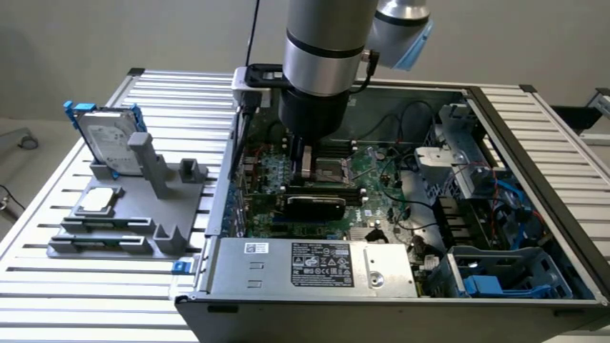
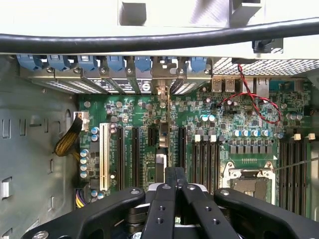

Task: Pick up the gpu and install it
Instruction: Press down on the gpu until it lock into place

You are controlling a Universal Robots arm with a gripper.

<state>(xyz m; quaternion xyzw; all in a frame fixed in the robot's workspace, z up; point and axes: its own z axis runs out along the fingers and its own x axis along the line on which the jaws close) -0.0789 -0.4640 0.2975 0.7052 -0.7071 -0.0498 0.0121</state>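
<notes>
**GPU is down inside the case, not in the fingers**

The gripper (image 1: 307,179) is reaching down into the open PC case (image 1: 533,136). The fingers (image 2: 164,199) are closed on nothing above the gpu (image 1: 315,207), which stands upright right below them with its black cover facing out. From the wrist view the card (image 2: 160,162) runs edge-on straight ahead of the fingers, over the motherboard (image 2: 239,124). Black expansion slots (image 2: 134,154) sit on either side of that line.

So I'd say the gpu isn't held right now. I can't tell if the connector is touching its slot yet. Seating looks like it needs the edge square over the slot, the bracket end lined up with the blue-latched rear openings (image 2: 124,64), then a straight push down.
</notes>
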